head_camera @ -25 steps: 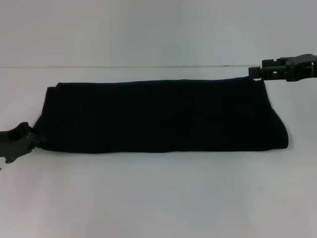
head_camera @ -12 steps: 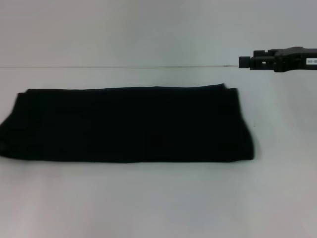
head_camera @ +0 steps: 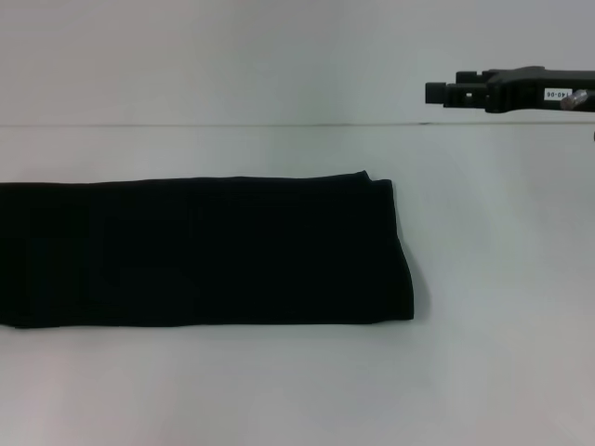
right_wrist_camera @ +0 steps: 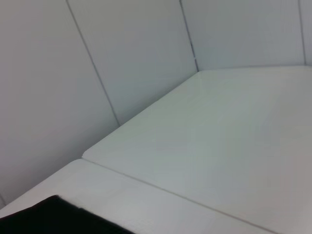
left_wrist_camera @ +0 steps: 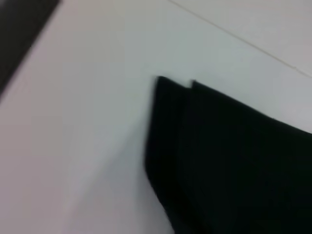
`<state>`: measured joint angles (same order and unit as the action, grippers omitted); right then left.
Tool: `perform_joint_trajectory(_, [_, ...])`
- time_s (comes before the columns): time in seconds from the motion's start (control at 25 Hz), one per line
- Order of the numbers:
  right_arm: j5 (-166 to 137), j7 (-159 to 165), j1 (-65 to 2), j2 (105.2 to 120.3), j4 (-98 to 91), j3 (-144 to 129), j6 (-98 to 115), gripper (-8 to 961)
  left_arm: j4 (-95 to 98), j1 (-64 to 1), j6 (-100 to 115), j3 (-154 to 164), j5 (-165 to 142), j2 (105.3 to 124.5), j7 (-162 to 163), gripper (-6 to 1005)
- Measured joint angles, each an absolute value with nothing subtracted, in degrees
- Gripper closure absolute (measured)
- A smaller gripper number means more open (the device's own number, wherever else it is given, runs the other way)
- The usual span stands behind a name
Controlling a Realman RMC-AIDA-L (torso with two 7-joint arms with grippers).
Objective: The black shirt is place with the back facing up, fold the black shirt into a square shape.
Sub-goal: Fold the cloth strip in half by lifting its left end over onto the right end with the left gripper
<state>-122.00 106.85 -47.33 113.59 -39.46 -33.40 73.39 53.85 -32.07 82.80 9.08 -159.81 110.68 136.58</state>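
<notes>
On the left half of the white table (head_camera: 483, 372), the black shirt (head_camera: 195, 251) lay folded into a long flat band, its long axis running left to right and its left end cut off by the edge of the head view. Its near edge was straight, its far edge nearly parallel, and its right end finished in a rounded fold a little past the table's middle — with a second layer showing as a small step at the far right corner. No lettering showed on the upper face. The left gripper did not appear in the head view at all; only its wrist camera told anything, showing a layered end of the shirt (left_wrist_camera: 234, 161), which the gripper held slightly raised. Farther right, the right gripper (head_camera: 437, 93) hung high at the far right, well apart from the cloth and above the seam between two white table tops; whether its fingers were spread or closed could not be told from this side-on view. From that gripper the shirt lay down, nearer and to the left, and its right end was the closest part. My judgement: the band still needed shortening along its long axis to become a square, so one end would have to be carried over the other. The table was otherwise plain, backed by a pale panelled wall (right_wrist_camera: 97, 63).
</notes>
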Motion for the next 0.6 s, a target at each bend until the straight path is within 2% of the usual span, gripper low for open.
perform_joint_trajectory(0.24, [-118.7,104.2,-46.4,113.54,-40.0,-32.9,69.7,208,53.1,-35.6,91.6,9.1,-153.3,109.9,137.5,888])
perform_joint_trajectory(0.4, [-115.6,102.3,-45.0,112.49,-40.3,-32.6,67.2,208,52.3,-41.4,97.6,12.6,-145.0,110.58,140.2,878])
perform_joint_trajectory(0.52, [-113.2,101.4,-43.2,111.37,-41.1,-32.6,68.2,208,50.9,-46.0,98.8,17.9,-139.2,112.99,141.8,871])
perform_joint_trajectory(0.6, [-112.2,101.6,-41.7,110.7,-42.0,-32.6,69.6,208,48.6,-49.8,97.1,22.7,-135.5,116.5,142.1,866])
